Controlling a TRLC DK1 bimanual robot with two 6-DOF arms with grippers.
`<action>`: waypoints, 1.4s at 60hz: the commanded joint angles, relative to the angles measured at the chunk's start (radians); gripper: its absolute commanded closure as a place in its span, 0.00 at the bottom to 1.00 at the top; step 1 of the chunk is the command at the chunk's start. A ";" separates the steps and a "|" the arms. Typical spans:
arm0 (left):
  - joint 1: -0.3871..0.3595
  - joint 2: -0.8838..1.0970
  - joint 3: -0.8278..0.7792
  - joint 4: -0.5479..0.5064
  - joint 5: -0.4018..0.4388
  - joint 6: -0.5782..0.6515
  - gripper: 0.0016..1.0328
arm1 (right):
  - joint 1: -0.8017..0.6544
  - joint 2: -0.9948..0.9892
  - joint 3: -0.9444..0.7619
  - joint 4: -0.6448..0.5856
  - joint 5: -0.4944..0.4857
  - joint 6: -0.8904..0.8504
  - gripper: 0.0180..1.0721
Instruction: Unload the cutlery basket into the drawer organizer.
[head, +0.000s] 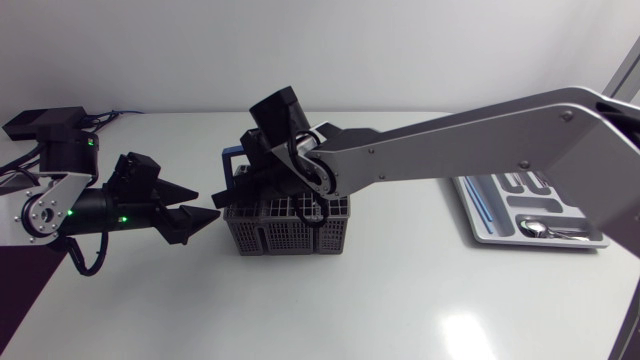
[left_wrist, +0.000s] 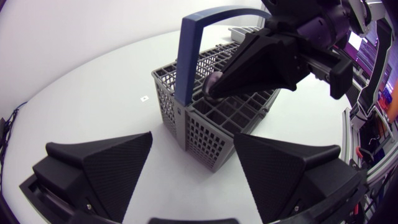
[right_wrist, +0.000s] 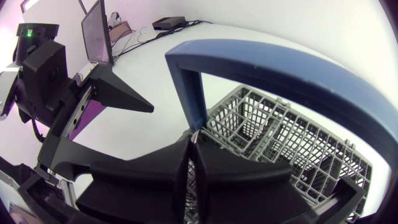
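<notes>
Just beside right gripper (right_wrist: 194, 149), blue handle (right_wrist: 280, 62) of basket (head: 285, 230); organizer (head: 487, 228) well apart.

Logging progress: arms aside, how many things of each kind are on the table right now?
Basket: 1
Organizer tray: 1
Spoon: 1, lying in the tray
Total: more than 3, as the tray also holds other cutlery. Whatever remains inside the basket cannot be made out.

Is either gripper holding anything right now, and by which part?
The left gripper is open and holds nothing. The right gripper is shut at the top of the basket; whether it pinches any cutlery cannot be told.
</notes>
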 joint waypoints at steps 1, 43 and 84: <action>-0.006 -0.016 -0.030 0.005 0.015 0.020 0.11 | 0.003 -0.039 -0.006 0.009 -0.018 0.025 0.95; -0.003 -0.020 -0.033 0.003 0.015 0.022 0.11 | -0.016 -0.183 -0.032 0.000 -0.089 0.038 0.95; -0.004 -0.065 -0.035 -0.037 0.014 0.022 0.11 | -0.158 -0.357 -0.081 -0.109 -0.321 0.081 0.95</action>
